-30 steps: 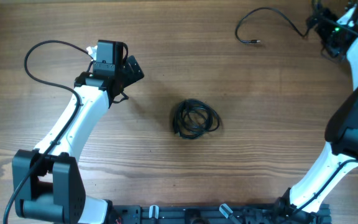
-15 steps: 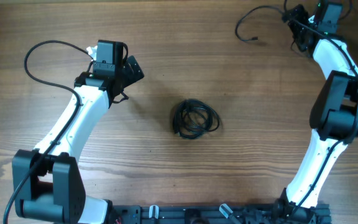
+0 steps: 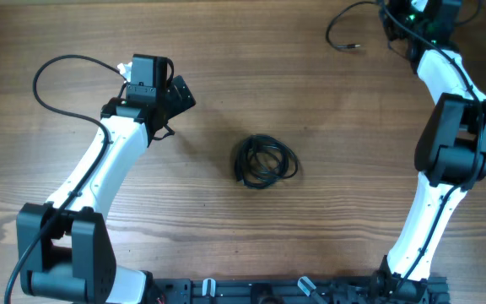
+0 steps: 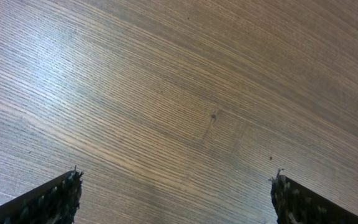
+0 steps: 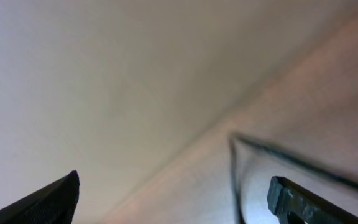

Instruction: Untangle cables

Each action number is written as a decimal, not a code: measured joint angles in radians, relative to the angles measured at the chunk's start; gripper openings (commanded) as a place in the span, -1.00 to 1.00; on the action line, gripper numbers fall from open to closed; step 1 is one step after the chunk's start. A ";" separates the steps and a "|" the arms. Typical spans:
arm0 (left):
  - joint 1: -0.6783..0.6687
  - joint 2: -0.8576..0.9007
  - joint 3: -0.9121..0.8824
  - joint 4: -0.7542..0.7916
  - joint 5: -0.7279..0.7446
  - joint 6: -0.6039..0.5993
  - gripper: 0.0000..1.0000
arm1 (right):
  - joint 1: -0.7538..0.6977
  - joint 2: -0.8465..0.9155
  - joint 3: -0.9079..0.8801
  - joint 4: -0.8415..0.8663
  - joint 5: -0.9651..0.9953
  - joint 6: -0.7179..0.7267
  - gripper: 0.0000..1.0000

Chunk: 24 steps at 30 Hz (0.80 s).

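The wooden table (image 3: 226,228) fills the overhead view from edge to edge, its grain running left to right. A black rail (image 3: 251,292) lies along the bottom edge of the frame.

The left arm (image 3: 99,169) rises from the lower left corner and ends in the upper left of the frame. The right arm (image 3: 445,169) climbs the right side and reaches the top edge in the upper right corner.

The coiled cable (image 3: 265,161) sits just right of centre as a tight black knot. Bare wood surrounds it on every side, and it is well apart from both arms. The loose cable (image 3: 337,25) curves through the upper right, with its plug end lying free on the wood and its other end running up to the right arm's tip.

The left gripper (image 4: 176,179) has its fingers spread wide over bare wood. The right gripper (image 5: 174,180) is also spread wide. Its view is blurred, with a thin dark strand showing beyond the fingers in the lower right. A pale surface meets a warmer one along a diagonal.
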 measured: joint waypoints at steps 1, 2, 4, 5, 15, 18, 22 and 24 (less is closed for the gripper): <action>0.000 0.000 0.000 -0.002 0.000 0.000 1.00 | 0.002 0.000 0.005 -0.075 -0.008 -0.039 0.99; 0.000 0.000 0.000 0.000 0.000 0.000 1.00 | 0.006 0.000 0.008 -0.194 -0.007 -0.100 0.99; 0.000 0.000 0.000 0.000 0.000 0.000 1.00 | 0.017 0.000 0.005 -0.332 0.022 -0.201 0.99; 0.000 0.000 0.000 0.000 0.000 0.000 1.00 | 0.024 0.000 0.005 -0.379 0.039 -0.266 0.99; 0.000 0.001 0.000 0.000 0.000 0.000 1.00 | 0.152 0.000 -0.022 -0.361 0.219 -0.364 1.00; 0.000 0.001 0.000 0.000 0.000 0.000 1.00 | 0.181 0.000 -0.029 -0.196 0.228 -0.332 0.99; 0.000 0.002 0.000 0.000 0.000 0.000 0.99 | 0.182 0.000 -0.027 -0.008 0.206 -0.237 0.99; 0.000 0.002 0.000 0.000 0.000 0.000 1.00 | 0.181 0.000 -0.021 -0.004 0.202 -0.212 0.99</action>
